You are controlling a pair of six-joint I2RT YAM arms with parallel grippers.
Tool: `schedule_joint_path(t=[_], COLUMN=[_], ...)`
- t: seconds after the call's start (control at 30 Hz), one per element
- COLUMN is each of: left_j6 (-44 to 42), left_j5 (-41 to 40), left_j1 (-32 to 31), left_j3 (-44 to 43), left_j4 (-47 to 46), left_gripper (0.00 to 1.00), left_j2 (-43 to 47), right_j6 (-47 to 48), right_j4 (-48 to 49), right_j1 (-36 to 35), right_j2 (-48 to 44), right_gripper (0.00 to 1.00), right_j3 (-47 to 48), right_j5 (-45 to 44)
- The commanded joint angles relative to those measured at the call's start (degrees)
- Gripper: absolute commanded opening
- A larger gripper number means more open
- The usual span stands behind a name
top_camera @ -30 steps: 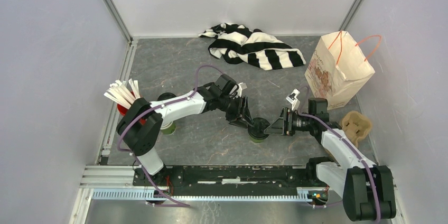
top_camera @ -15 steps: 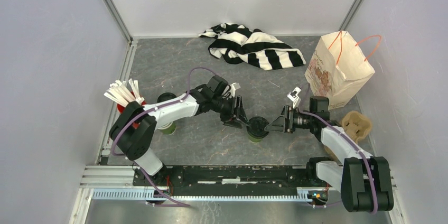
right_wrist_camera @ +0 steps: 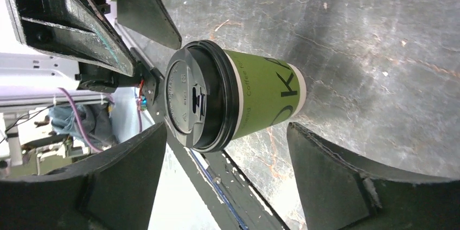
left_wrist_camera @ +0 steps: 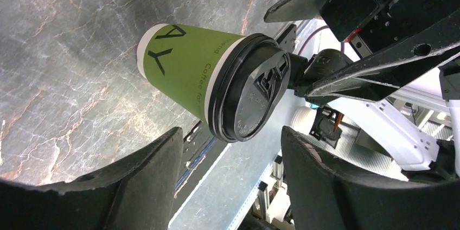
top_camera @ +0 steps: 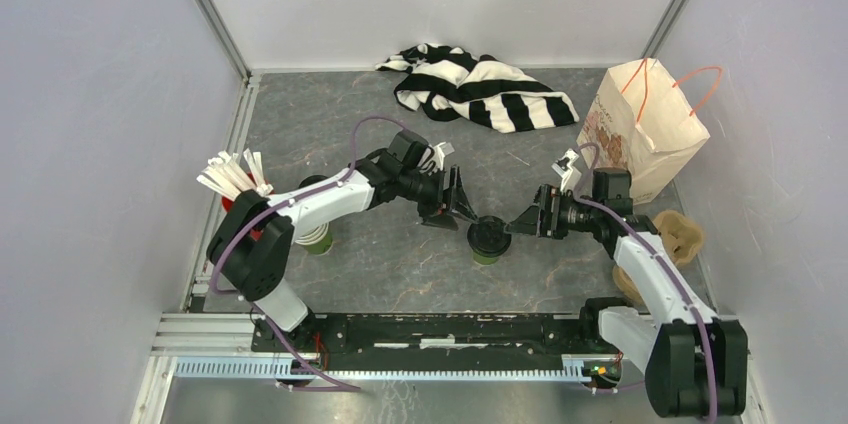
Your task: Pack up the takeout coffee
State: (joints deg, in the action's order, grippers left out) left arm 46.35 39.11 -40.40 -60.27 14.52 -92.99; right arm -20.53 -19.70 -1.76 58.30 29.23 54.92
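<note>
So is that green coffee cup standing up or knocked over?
Upright: the coffee cup stands on its base on the table, with its black lid seated on top, facing up.

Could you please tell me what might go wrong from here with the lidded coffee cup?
1. The cup stands free between the open left gripper and open right gripper; a finger closing off-centre could tip it.
2. The grippers face each other closely and might collide.
3. The paper bag looks wide at the top, but the cup could snag there.
</note>
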Motion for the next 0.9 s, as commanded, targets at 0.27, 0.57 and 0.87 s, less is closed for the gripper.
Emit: schedule_joint_path(t=[0.27,0.57,0.87], left_j6=[1.2,0.8,1.2], left_j5=[3.0,2.5,2.1], left_j1=[-0.5,-0.8,-1.4], left_j3=[-3.6,-1.4,-1.1], left_j4=[-1.4,-0.4,-0.4], left_gripper=[0.57,0.47,0.39], left_j2=[-4.4,-3.9,-4.4], right_j6=[-6.3,-12.6,-13.6], right_j4=[-7.8,1.4,3.7], right_j1=[1.4,0.4,-1.7], right_j2=[-8.1,-9.2,-8.1], right_gripper=[0.51,0.54,0.51], right_j3=[1.1,-5.3,-7.6], right_j5=[-11.3,-2.0,-2.3])
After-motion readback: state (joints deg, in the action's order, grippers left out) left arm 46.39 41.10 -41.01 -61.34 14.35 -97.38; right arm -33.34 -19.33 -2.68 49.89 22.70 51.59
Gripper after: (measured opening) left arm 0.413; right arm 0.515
